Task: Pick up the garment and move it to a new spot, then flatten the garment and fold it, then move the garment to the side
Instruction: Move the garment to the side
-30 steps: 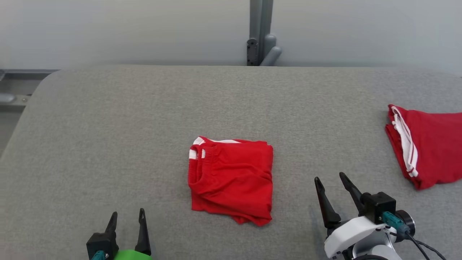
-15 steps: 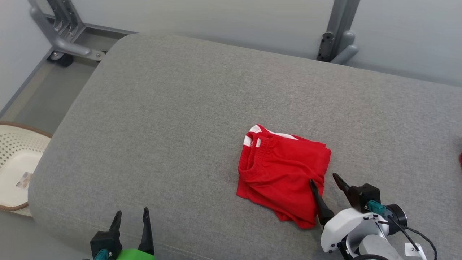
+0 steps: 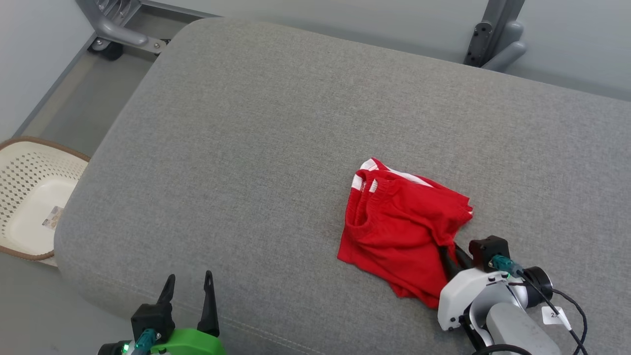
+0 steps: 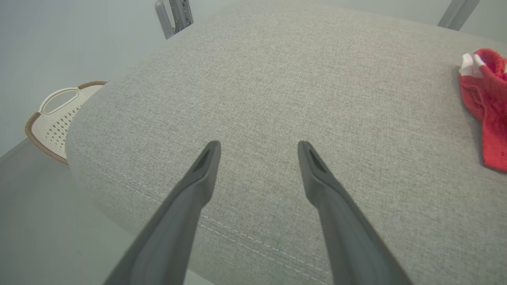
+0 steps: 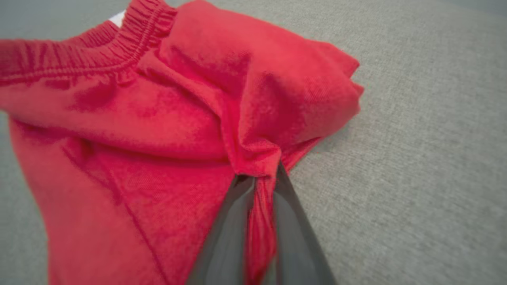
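The garment (image 3: 394, 227) is a folded pair of red shorts with white stripes and an elastic waistband, lying on the grey cushioned surface (image 3: 271, 123) right of centre. My right gripper (image 3: 451, 251) is at its right edge, shut on a bunch of red fabric. The right wrist view shows the garment (image 5: 158, 118) pinched between the two dark fingers (image 5: 233, 221), its cloth puckered toward the grip. My left gripper (image 3: 190, 283) stands open at the front left edge, holding nothing. In the left wrist view the left gripper (image 4: 257, 148) is spread wide, the garment (image 4: 485, 107) far right.
A cream perforated basket (image 3: 29, 207) with a brown rim sits on the floor left of the surface, also in the left wrist view as the basket (image 4: 55, 114). Grey metal frame posts (image 3: 493, 39) stand behind the back edge. The left and rear of the surface lie bare.
The head camera has turned left, bringing the basket into view. My right gripper moved in to the garment's right edge and closed on the fabric, pulling it into a pucker. The left gripper stayed open.
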